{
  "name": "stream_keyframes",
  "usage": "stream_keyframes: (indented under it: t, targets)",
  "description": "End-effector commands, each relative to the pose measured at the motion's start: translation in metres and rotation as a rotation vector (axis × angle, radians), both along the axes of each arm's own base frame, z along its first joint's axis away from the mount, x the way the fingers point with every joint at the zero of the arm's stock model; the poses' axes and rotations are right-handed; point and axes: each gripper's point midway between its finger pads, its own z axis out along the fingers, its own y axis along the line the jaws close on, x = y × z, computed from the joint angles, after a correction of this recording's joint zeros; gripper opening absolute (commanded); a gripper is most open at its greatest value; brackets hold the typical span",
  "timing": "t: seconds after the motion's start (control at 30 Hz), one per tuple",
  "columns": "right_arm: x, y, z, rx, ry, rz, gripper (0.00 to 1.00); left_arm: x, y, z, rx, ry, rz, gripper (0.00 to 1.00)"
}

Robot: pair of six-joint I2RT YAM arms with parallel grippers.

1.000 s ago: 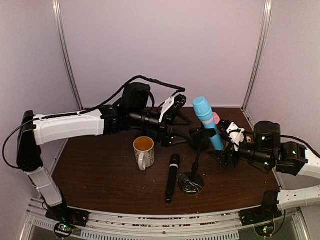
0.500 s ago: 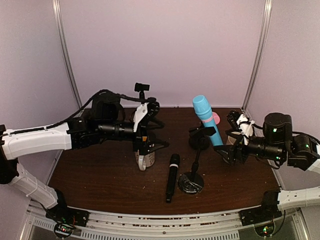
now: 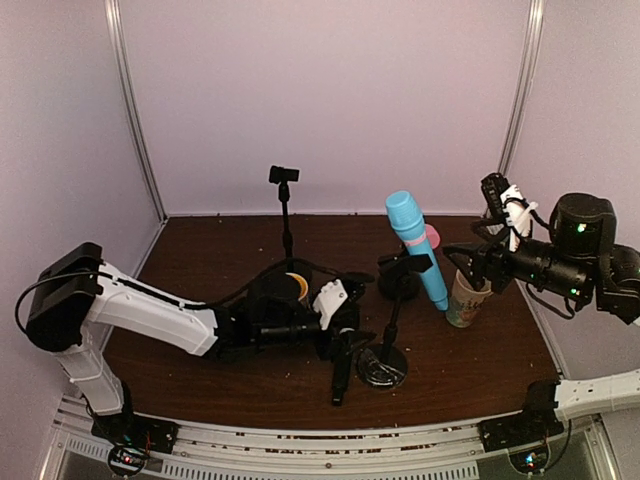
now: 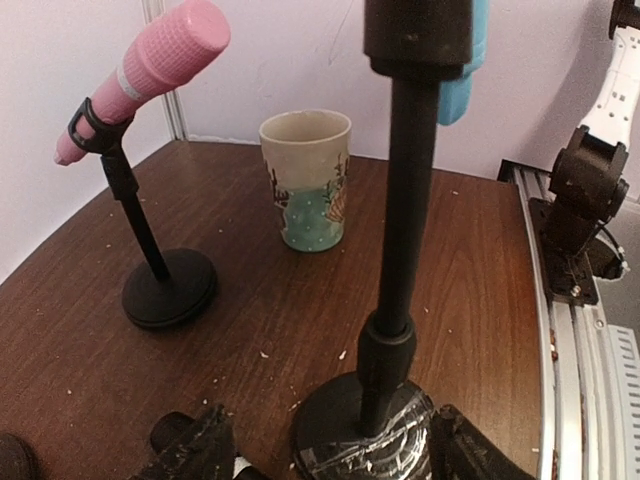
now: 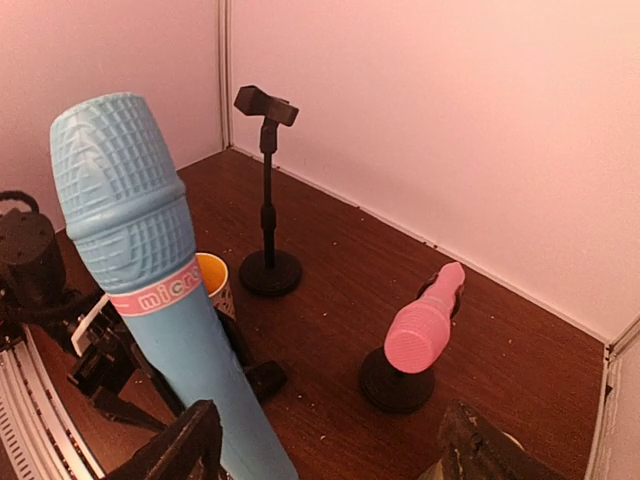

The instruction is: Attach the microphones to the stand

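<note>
Left gripper point(image 3: 340, 338): low over the dark wooden surface point(image 3: 215, 250), directly above the upper part of the black microphone point(image 3: 340, 382). The left wrist view shows its fingers point(image 4: 195, 445) standing well apart, closed on nothing. Whether they touch the microphone cannot be told.

Black microphone: lying flat on the surface, just beside the round base of the centre stand point(image 3: 382, 365), not attached to any stand.

Light blue microphone point(image 3: 412, 235): seated in the clip of the centre stand, tilted, head uppermost. No fingers are in contact with it.

Pink microphone point(image 3: 432, 237): held in the clip of a short stand point(image 4: 170, 290) behind the centre stand, tilted, head up.

Third stand point(image 3: 283, 174): at the rear of the surface, upright, its clip holding no microphone.

Right gripper point(image 3: 468, 265): raised above the surface at the right, pointing towards the light blue microphone and apart from it. The right wrist view shows its fingers point(image 5: 175, 450) spread wide with nothing between them in a grip.

Other items: a mug with a yellow interior point(image 3: 297, 283) stands just behind the left arm, partly hidden by it. A beige and green cup point(image 3: 465, 300) stands upright below the right gripper, near the lower end of the light blue microphone. Light specks are scattered over the surface
</note>
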Motion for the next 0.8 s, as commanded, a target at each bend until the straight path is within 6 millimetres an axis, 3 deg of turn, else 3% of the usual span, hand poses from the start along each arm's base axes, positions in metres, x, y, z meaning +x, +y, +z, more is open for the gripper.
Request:
stream_keyframes:
  t: [0.0, 0.2, 0.43, 0.6, 0.77]
  targets:
    - [0.008, -0.025, 0.016, 0.058, -0.038, -0.136, 0.76, 0.01, -0.024, 0.038, -0.218, -0.06, 0.106, 0.69]
    - [0.009, -0.025, -0.002, 0.012, -0.004, -0.142, 0.77, 0.011, -0.034, 0.017, -0.246, -0.038, 0.152, 0.69]
    - [0.007, -0.043, 0.002, 0.069, -0.036, -0.198, 0.76, 0.007, -0.054, 0.007, -0.234, -0.038, 0.128, 0.65]
    - [0.008, -0.043, -0.002, 0.054, -0.027, -0.202, 0.76, 0.007, -0.061, -0.003, -0.224, -0.025, 0.118, 0.48]
    - [0.009, -0.04, -0.007, 0.061, -0.021, -0.199, 0.75, 0.003, -0.061, -0.008, -0.217, -0.026, 0.096, 0.25]
